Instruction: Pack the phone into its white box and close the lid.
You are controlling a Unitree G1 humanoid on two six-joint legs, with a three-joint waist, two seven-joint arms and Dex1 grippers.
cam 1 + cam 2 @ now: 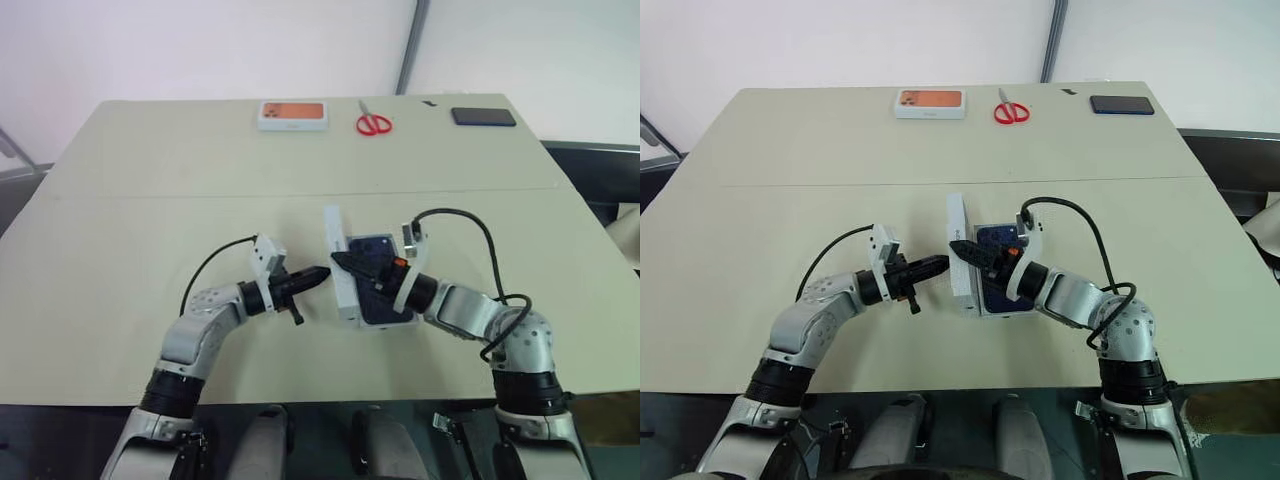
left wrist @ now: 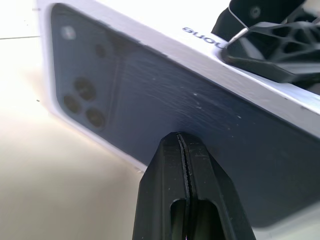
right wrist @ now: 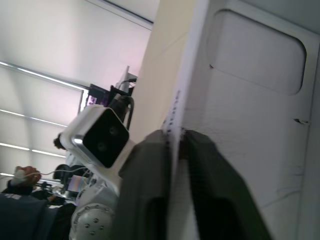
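The lid (image 1: 333, 228) stands on its long edge in the middle of the table. Its printed dark blue top (image 2: 200, 125) faces my left gripper. Its pale inside (image 3: 250, 125) faces the right arm. Right beside it lies the white box (image 1: 385, 326), flat on the table, with the dark blue phone (image 1: 380, 305) in it. My right gripper (image 1: 337, 260) reaches over the box and is slightly open around the lid's upper wall, one finger on each side. My left gripper (image 1: 322, 272) is shut and empty, its tip close against the lid's printed face.
At the table's far edge lie a white box printed orange (image 1: 293, 114), red scissors (image 1: 374, 123) and a small black slab (image 1: 483, 116). Bare tabletop (image 1: 130, 250) spreads to the left. A person's hand (image 3: 22, 176) shows in the room's background.
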